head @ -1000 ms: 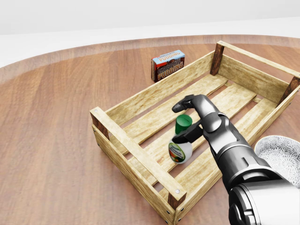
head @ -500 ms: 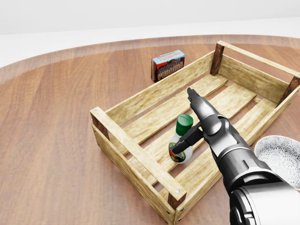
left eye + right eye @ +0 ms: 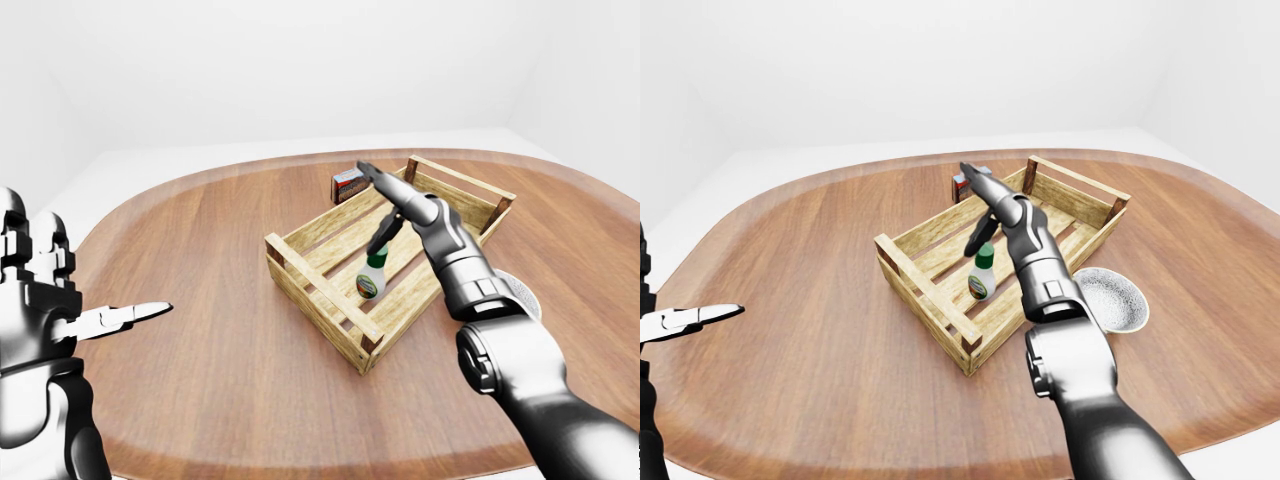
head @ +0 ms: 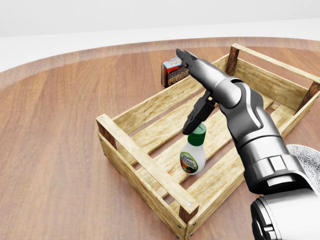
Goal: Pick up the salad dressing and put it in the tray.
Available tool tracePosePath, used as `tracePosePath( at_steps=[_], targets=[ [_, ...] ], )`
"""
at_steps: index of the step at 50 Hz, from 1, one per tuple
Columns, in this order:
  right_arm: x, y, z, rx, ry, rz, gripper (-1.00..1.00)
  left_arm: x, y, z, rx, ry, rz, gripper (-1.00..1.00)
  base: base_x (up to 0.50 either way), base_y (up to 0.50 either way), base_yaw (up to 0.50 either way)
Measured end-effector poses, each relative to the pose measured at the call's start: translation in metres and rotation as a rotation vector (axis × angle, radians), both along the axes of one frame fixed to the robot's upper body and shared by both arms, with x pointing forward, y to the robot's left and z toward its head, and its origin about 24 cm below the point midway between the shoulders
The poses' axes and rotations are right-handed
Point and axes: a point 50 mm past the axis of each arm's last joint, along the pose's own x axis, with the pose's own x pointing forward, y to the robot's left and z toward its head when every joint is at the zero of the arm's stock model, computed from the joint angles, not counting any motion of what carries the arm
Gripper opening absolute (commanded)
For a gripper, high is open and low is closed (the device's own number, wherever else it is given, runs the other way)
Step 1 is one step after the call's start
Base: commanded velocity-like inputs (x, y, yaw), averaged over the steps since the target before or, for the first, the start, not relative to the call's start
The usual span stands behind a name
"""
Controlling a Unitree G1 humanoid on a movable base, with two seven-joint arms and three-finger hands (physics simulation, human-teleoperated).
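standing upright inside the wooden tray (image 4: pixel 131 148), the salad dressing (image 4: pixel 193 154) is seen on the slats, nearer to the tray's lower-left short end in the head view than to its far end. the bottle is white with a green cap and a round label, and it is not held by anything. just above the cap, the right hand (image 4: pixel 200 85) is placed over the tray with its fingers spread wide: one long finger (image 4: pixel 186 58) is stretched toward the tray's upper-left long wall, and a dark finger (image 4: pixel 196 118) points down toward the cap. whether this dark finger touches the cap cannot be told, but nothing is closed around the bottle.

beyond the tray's upper-left long wall, just beside it, a pudding box (image 4: pixel 173 70) is partly covered by the outstretched finger. at the right of the tray, near its lower long wall, a patterned plate (image 3: pixel 1120 299) is seen on the wooden table (image 4: pixel 55 150).

well apart from the tray, at the left edge of the left-eye view, the left hand (image 3: pixel 45 290) is raised with nothing in it; its fingers are open, and one finger (image 3: pixel 130 317) is pointed toward the tray.
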Motion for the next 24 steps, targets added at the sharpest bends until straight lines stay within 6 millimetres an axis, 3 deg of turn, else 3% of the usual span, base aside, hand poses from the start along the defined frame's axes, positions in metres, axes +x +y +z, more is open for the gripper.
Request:
tracePosePath(
  at_steps=[11,17,24],
  targets=[
    [-0.024,-0.007,0.038,-0.049,-0.092,0.078,1.0,-0.002,-0.003,0.005,0.016,-0.023,-0.005,1.0,0.0,0.0,0.0],
    [-0.051,-0.016,0.066,-0.116,-0.2,0.133,1.0,-0.006,-0.002,0.014,0.028,-0.06,0.003,1.0,0.0,0.0,0.0],
    [-0.094,-0.04,0.106,-0.182,-0.456,0.061,1.0,-0.009,-0.003,0.02,0.038,-0.089,0.004,1.0,0.0,0.0,0.0]
  ],
)
